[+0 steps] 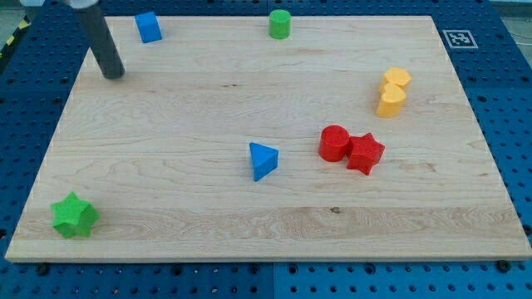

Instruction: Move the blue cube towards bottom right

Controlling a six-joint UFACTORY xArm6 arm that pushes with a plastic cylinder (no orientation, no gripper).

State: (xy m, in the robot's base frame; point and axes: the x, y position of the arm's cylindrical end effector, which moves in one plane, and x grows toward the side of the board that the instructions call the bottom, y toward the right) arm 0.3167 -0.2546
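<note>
The blue cube (149, 26) sits near the top left corner of the wooden board (191, 208). My tip (114, 74) rests on the board below and to the left of the cube, a short gap away and not touching it. The dark rod rises from the tip toward the view's top left.
A blue triangular block (263, 159) lies near the board's middle. A red cylinder (334, 143) touches a red star (365, 153) right of it. Two yellow blocks (392, 91) stand at the right. A green cylinder (279, 24) is at the top, a green star (74, 215) at the bottom left.
</note>
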